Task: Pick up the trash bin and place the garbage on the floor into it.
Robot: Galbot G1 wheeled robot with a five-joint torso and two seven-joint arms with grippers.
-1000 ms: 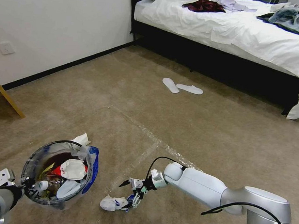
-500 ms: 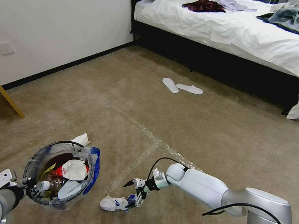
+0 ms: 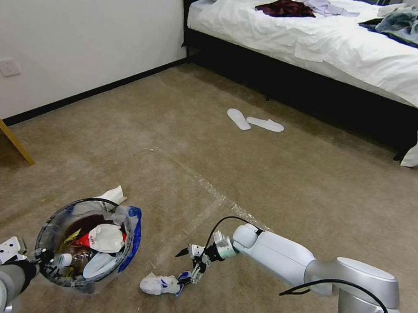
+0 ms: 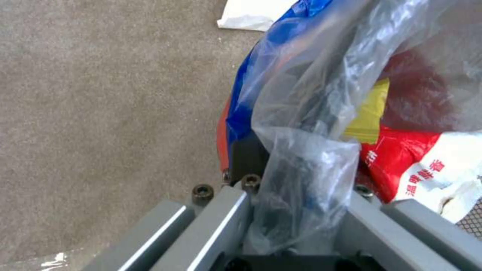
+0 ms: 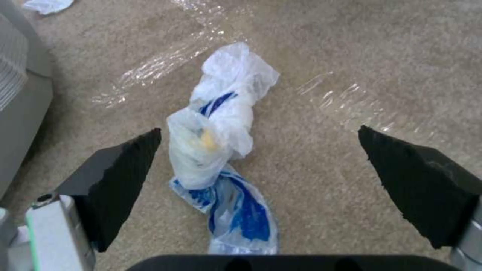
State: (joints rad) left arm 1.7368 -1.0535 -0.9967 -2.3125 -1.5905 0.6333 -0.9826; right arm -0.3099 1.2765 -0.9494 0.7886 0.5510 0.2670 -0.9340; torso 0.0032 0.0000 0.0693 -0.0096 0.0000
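My left hand [image 3: 37, 258] pinches the trash bin [image 3: 88, 243] by its rim, held just above the floor. My right hand [image 5: 261, 180], spread wide, straddles the garbage [image 5: 221, 150] on the carpet: soft, light, crumpled plastic; I'd pinch its bunched middle.

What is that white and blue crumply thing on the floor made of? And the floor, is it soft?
The white and blue bag looks like thin, glossy plastic film: it is twisted, wrinkled and partly see-through. The floor looks like short-pile beige carpet, matte and finely nubbly, so probably soft. The shiny streaks on it look like clear tape or film, though that is uncertain.
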